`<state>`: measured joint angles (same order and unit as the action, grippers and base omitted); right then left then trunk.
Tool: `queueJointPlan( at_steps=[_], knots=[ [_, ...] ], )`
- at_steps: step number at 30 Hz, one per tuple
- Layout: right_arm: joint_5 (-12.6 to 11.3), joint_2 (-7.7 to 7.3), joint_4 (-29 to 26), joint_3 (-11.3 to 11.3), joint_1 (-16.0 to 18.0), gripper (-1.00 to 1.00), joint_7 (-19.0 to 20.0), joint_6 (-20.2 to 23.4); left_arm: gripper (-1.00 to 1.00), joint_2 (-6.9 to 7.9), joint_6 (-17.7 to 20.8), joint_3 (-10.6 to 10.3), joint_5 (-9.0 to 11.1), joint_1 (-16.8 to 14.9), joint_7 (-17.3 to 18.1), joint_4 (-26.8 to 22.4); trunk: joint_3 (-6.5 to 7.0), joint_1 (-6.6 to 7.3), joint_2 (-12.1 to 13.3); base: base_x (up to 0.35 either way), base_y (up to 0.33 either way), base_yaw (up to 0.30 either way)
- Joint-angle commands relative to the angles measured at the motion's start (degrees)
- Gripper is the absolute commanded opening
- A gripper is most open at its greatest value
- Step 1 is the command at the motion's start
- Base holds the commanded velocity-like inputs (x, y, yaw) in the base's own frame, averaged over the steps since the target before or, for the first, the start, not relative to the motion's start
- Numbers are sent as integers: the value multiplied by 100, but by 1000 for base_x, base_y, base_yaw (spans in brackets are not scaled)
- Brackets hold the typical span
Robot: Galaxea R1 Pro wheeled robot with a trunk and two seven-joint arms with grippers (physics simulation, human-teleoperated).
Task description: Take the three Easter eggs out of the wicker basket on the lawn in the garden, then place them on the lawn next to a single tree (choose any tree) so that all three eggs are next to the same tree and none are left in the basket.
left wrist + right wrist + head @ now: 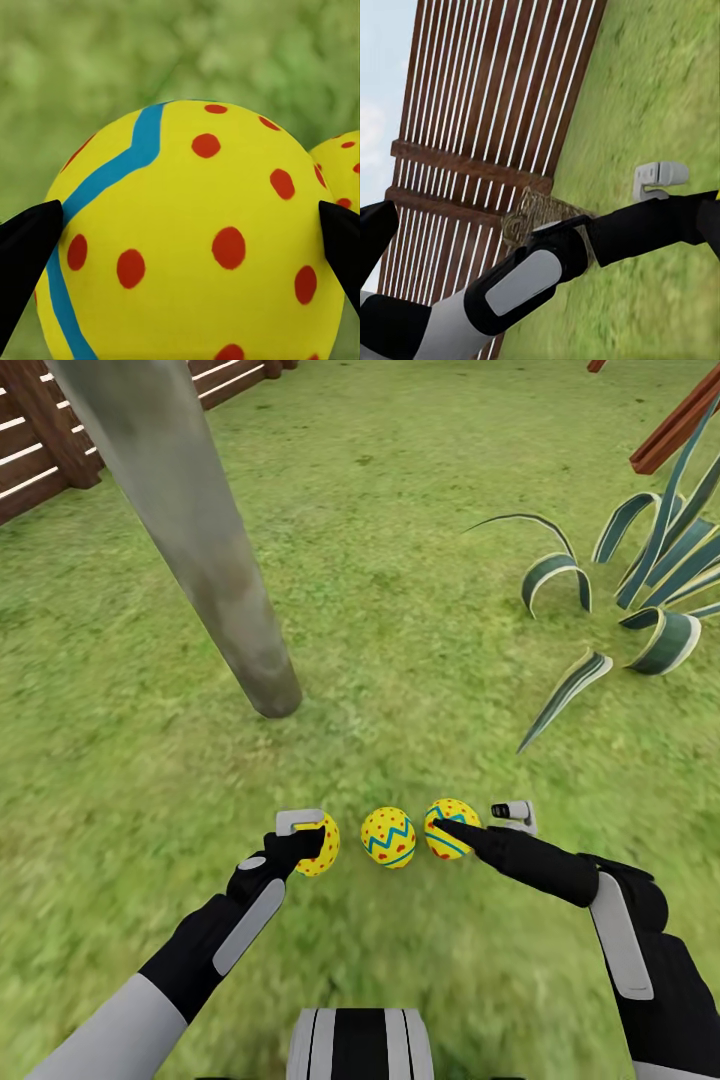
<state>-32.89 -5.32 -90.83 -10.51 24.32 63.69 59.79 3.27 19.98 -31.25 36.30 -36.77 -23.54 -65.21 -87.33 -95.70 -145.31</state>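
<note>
Three yellow Easter eggs with blue zigzags and red dots sit in a row on the lawn (400, 620), just in front of the tree (215, 575) and its pale mottled trunk. My left gripper (305, 838) is shut on the left egg (322, 848). In the left wrist view its black fingertips (30, 247) press both sides of that egg (195, 240). The middle egg (388, 837) lies free. My right gripper (478, 818) is open, one black finger resting against the right egg (447, 830). The wicker basket (531, 214) stands far off by the fence.
A striped broad-leaved plant (640, 590) spreads at the right. The brown slat fence (40, 450) bounds the lawn at the far left and also shows in the right wrist view, fence (487, 112) behind my left arm (525, 281). Open grass lies around the eggs.
</note>
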Motion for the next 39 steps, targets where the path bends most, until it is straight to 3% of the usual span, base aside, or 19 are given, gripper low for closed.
queueJointPlan(
  at_steps=[1, 21, 39],
  knots=[
    [10, 2, -1, 0, 3, 100, 20, 21, -100, 7, 6, -21, 52, -5, -54, -10, -4, 1, -1, 0, 0, 0],
    [28, 14, -1, 83, -3, 100, -4, 21, -100, 3, 5, -29, 46, -3, -55, -10, -402, -45, -26, 0, 0, 0],
    [28, 14, -1, 84, 1, 100, -6, 21, -100, 8, -170, -21, 49, 2, -51, -4, -402, -45, -26, 52, 0, 0]
  ],
)
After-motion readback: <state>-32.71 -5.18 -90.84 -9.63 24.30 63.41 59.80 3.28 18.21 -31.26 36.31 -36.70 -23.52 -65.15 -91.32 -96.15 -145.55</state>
